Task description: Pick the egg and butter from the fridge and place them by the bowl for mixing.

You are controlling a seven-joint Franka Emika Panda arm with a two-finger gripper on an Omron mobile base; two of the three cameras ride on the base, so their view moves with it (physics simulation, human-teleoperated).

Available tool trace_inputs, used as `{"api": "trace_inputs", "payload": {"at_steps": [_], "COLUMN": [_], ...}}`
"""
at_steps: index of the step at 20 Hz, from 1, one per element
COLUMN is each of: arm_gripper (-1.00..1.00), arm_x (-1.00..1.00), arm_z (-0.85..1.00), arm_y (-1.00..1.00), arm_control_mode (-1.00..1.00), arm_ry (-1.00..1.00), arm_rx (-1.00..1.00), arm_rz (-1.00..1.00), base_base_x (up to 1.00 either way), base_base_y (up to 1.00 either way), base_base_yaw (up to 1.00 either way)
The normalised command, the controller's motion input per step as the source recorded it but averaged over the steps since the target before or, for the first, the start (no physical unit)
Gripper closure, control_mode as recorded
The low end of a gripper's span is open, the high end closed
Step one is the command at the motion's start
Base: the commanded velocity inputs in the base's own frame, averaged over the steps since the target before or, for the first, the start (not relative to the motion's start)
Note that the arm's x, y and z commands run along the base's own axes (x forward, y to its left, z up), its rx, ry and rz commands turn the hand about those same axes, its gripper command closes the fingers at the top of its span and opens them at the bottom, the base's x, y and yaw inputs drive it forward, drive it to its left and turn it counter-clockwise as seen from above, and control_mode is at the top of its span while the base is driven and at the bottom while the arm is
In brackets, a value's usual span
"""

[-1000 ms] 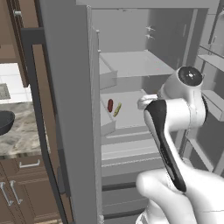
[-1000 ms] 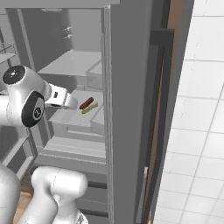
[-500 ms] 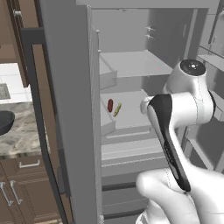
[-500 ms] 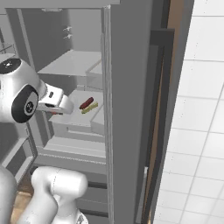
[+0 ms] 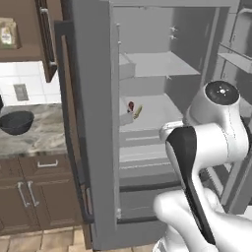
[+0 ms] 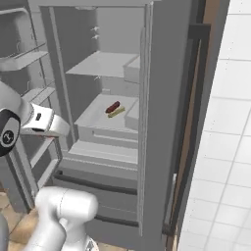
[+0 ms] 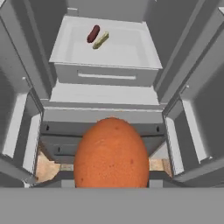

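Outside the fridge (image 5: 93, 147), I am clutching the egg (image 7: 111, 153) in my gripper (image 7: 111, 186), risking dropping it if jolted.

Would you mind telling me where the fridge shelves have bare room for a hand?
The upper shelf is bare. On the lower shelf, the right side is free; the butter and dark red item crowd its back left.

Matt, speckled egg (image 7: 111, 153); smooth grey fridge (image 5: 93, 147); glossy dark bowl (image 5: 16, 121).
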Motion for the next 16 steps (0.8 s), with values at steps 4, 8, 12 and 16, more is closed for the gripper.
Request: {"api": "trace_inputs", "payload": {"at_steps": [4,8,12,16], "arm_gripper": [1.0,1.0,1.0,1.0], "arm_x": [0.0,0.0,0.0,0.0], "arm_z": [0.0,0.0,0.0,0.0], "arm_y": [0.0,0.0,0.0,0.0], "arm_control_mode": [1.0,1.0,1.0,1.0], "arm_ry": [0.0,0.0,0.0,0.0], "arm_rx": [0.0,0.0,0.0,0.0], "arm_rz": [0.0,0.0,0.0,0.0], "base_base_x": [-0.99,-0.57,0.03,0.07], "base_base_y": [0.37,0.92,1.0,1.0], "base_base_yaw": [0.52,0.56,0.14,0.38]}}
